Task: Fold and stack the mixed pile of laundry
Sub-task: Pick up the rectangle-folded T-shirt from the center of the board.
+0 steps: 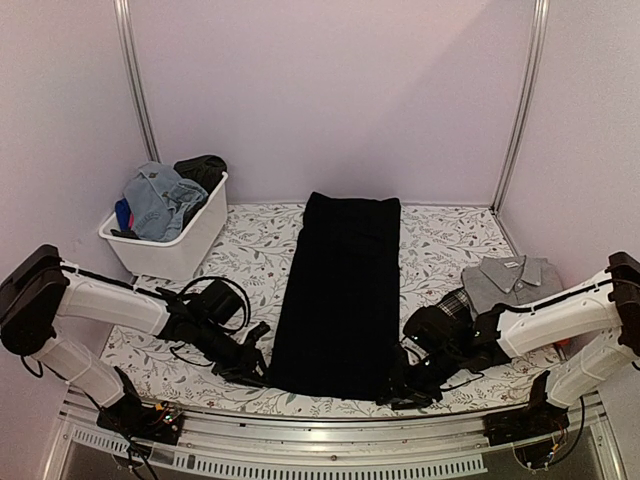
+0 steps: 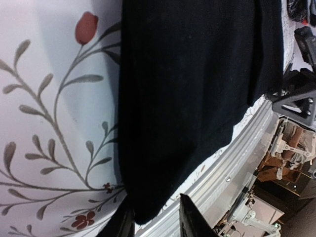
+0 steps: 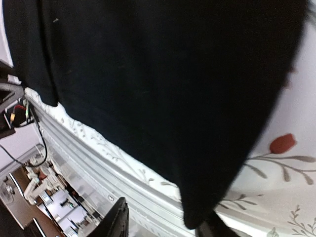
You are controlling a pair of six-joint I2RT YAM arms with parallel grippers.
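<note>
Black garment: judged soft, limp; best taken at near corners. Left pincer, right pincer: stood apart, seemingly straddling those corners.

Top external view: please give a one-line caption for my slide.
Robot jaws at both near corners of the flat black garment; folded grey shirt right, white tub of clothes left.

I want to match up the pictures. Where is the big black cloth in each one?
Top external: the black cloth lies flat in the middle of the view.
Left wrist: it fills the upper middle and right, with one corner at the bottom.
Right wrist: it fills most of the top.
Shared landmark: the metal rail beside the cloth's near end.
</note>
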